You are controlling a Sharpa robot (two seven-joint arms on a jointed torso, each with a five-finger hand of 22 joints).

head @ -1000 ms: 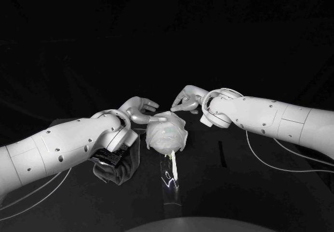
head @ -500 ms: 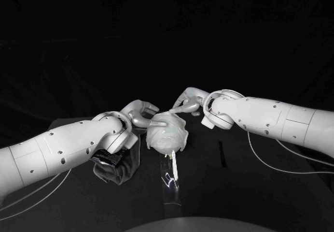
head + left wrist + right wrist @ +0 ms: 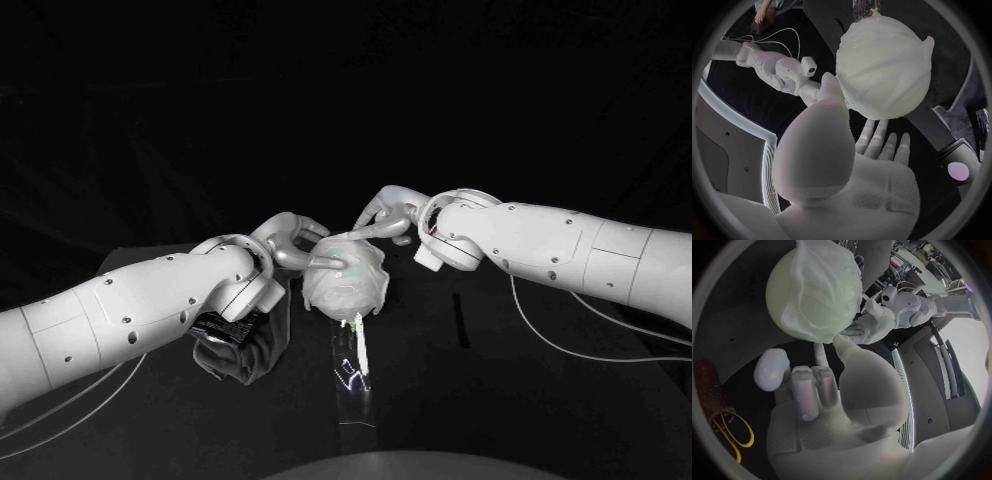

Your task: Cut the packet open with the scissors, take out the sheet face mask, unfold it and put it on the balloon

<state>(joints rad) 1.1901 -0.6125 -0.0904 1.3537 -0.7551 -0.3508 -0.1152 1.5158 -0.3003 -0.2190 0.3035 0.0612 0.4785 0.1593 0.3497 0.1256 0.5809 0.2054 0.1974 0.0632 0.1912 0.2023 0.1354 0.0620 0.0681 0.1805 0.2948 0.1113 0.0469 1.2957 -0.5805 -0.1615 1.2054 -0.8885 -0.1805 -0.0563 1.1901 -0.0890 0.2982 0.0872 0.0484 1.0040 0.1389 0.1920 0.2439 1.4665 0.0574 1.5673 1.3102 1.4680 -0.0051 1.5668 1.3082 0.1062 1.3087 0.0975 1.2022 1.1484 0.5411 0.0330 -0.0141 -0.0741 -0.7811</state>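
The balloon [image 3: 346, 283] stands on a clear stand [image 3: 353, 375] at the table's middle, with the white sheet mask [image 3: 882, 60] draped and wrinkled over it. My left hand [image 3: 296, 245] is at the balloon's upper left, one finger touching the mask, the others spread beneath the balloon in the left wrist view. From above right, my right hand [image 3: 387, 215] reaches down and touches the balloon's top with a fingertip. In the right wrist view the masked balloon [image 3: 814, 290] sits beyond my right hand [image 3: 823, 390], with my left hand [image 3: 864, 330] at its side.
A dark crumpled packet [image 3: 231, 345] lies under my left forearm. Scissors with yellow handles [image 3: 731, 432] lie on the table on the right arm's side. White cables run along the table beside both arms.
My left hand has barely moved and stays against the balloon's upper left. My right hand has barely moved and stays at the balloon's top. The balloon stays in place.
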